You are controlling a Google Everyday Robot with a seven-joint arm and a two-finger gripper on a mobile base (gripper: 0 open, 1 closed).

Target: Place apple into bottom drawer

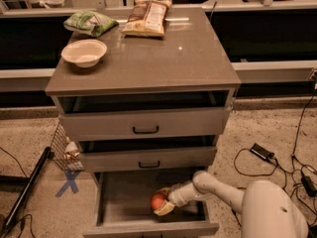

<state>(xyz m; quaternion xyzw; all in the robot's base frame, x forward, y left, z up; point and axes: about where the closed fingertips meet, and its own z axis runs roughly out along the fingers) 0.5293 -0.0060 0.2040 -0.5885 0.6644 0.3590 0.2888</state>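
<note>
The apple (158,201) is a round orange-red fruit at my gripper (162,203), low inside the open bottom drawer (124,197). The gripper reaches in from the right on a white arm (218,188) and its fingers are opening around the apple. The apple sits at the drawer's right of centre, close to or touching the flat grey floor; I cannot tell which. The bottom drawer is pulled out below two upper drawers with black handles (145,130).
On the cabinet top (163,58) stand a white bowl (84,52), a green bag (90,22) and a brown snack bag (147,17). A wire basket (64,148) stands left of the cabinet. Cables and a black adapter (261,152) lie on the floor to the right.
</note>
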